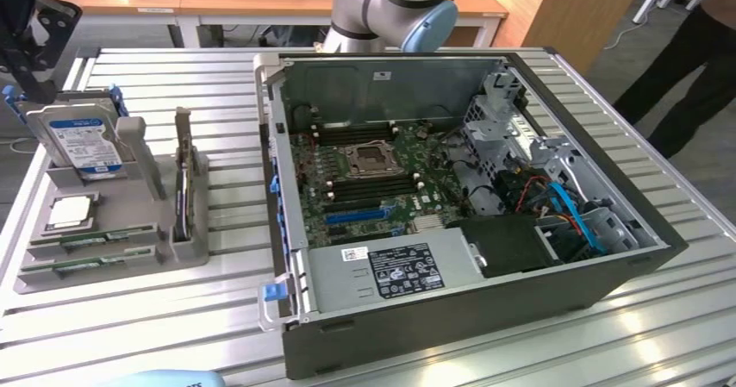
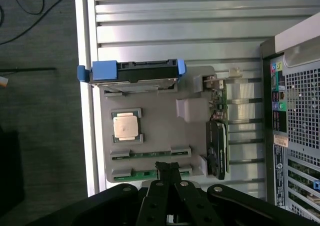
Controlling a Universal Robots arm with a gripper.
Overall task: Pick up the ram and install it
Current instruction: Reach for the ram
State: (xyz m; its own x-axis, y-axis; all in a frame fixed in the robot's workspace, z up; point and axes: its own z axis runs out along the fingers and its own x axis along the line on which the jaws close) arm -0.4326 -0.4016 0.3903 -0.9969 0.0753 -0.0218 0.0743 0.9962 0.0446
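**A:** Exterior view first. A grey tray [image 1: 140,196] sits on the slatted table [image 1: 207,77], to the exterior view's left of the open computer case [image 1: 460,309]. Where's the ram?

**B:** Two sticks, both standing on edge in the tray's nearest slots: the inner ram stick [image 1: 98,238] and the outer ram stick [image 1: 86,265]. They're just in front of the processor chip [image 1: 71,212]. The hard drive [image 1: 83,141] stands upright behind it, and an expansion card [image 1: 182,184] stands on edge beside them.

**A:** Over to the wrist view. How are the jaws?

**B:** Clenched, tips pressed together, and I see nothing between them.

**A:** And against the ram?

**B:** The tips overlap the middle of the outer ram stick [image 2: 142,174], the one along the tray's edge. The inner ram stick [image 2: 150,154] lies just beyond the tips, clear of them. The tips hang well above the outer stick, not touching it. Both sticks sit in their slots.
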